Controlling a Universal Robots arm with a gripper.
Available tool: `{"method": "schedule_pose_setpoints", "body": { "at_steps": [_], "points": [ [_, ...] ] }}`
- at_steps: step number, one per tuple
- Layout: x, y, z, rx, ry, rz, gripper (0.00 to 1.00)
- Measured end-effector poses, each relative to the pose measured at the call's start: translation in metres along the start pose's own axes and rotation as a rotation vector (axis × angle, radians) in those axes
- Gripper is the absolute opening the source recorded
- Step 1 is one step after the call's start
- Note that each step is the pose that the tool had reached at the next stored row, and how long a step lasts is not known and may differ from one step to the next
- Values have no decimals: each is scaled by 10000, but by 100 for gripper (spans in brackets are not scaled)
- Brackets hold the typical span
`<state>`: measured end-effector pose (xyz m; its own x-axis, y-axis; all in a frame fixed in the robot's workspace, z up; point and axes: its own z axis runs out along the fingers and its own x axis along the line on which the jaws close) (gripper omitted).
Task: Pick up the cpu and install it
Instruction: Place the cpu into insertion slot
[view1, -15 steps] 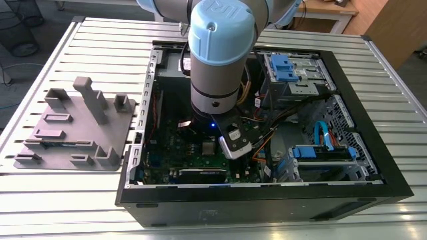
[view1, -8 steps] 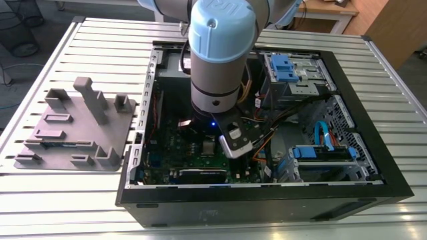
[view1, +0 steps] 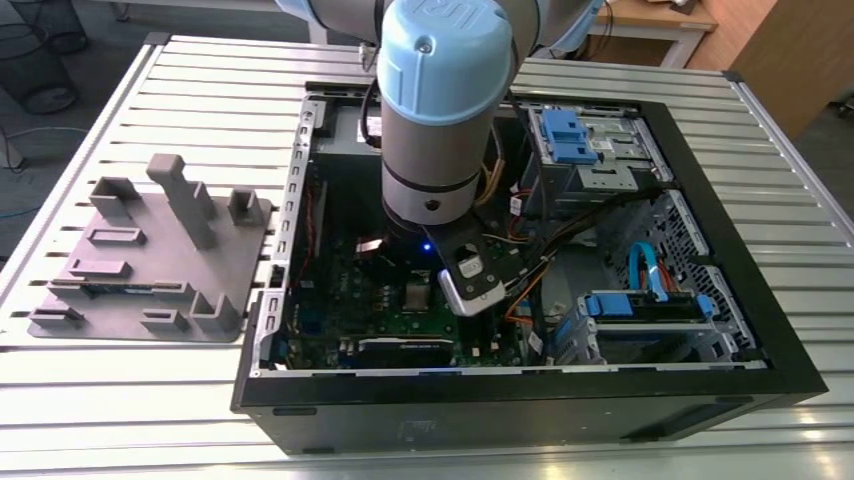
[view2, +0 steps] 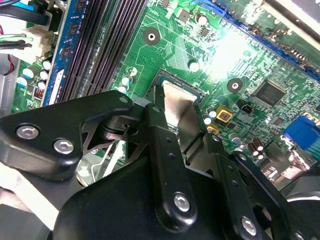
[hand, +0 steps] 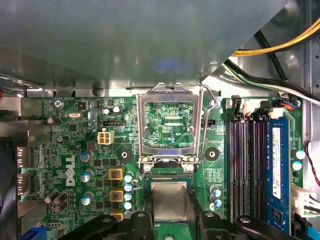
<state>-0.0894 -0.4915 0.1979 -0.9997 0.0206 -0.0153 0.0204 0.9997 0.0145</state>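
Cpu (hand: 169, 200) lies flat, pale metal top up. It is square, so no long axis; edges run parallel to socket (hand: 167, 178) frame. It is down at socket on motherboard (hand: 75, 135); cannot tell if seated. Hinged load plate (hand: 141, 125) stands open just beside it.

My tool (view2: 179, 120) is still closing on cpu, fingers (view2: 159, 125) beside two opposite edges in both wrist views. Memory slots (hand: 247, 165) near socket.

My arm (view1: 434, 120) reaches down into open computer case (view1: 747, 380) on desk (view1: 200, 90). Grey fixture plate (view1: 147, 270) on desk at exterior view's left, well apart from cpu.
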Motion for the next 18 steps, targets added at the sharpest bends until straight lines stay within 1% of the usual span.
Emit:
{"method": "schedule_pose_setpoints", "body": {
  "at_steps": [5,10,14,18],
  "points": [
    [19,-1,16,-2,0,-2,38],
    [20,-1,23,-3,0,0,38],
    [21,-2,51,-1,2,-1,38],
    [21,-1,55,-2,1,0,38]
  ]
}}
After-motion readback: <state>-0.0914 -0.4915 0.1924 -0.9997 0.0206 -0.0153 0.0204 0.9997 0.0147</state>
